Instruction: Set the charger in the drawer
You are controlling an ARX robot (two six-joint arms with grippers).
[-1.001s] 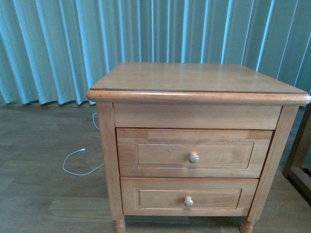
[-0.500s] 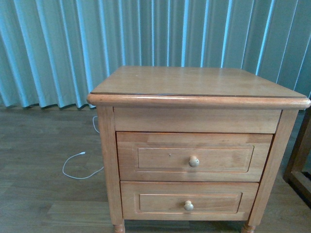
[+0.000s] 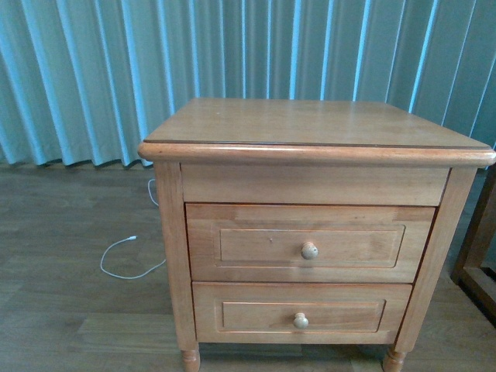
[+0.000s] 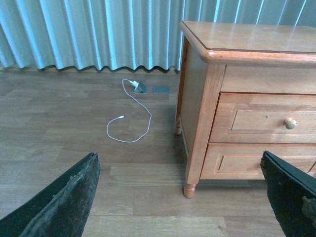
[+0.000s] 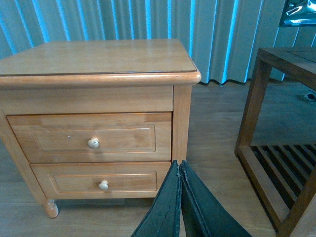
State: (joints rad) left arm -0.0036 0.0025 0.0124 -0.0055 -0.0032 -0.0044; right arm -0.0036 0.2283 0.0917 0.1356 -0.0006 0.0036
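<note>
drawer (image 3: 310, 243): shut, 12 o'clock of both arms
charger: not visible
left gripper (image 4: 182, 197): jaws wide
right gripper (image 5: 180, 197): jaws pressed together, nearer knob (image 5: 93, 143)

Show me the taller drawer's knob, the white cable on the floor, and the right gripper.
taller drawer's knob (image 3: 309, 250): front view, on the round knob face.
white cable (image 4: 132, 140): left wrist view, on the bottom of its loop.
right gripper (image 5: 180, 167): right wrist view, where the shut fingertips meet.

The left gripper (image 4: 180, 197) has its two dark fingers spread wide apart, holding nothing. The right gripper (image 5: 180, 197) has its fingers pressed together, empty, facing the nightstand (image 5: 98, 64).
</note>
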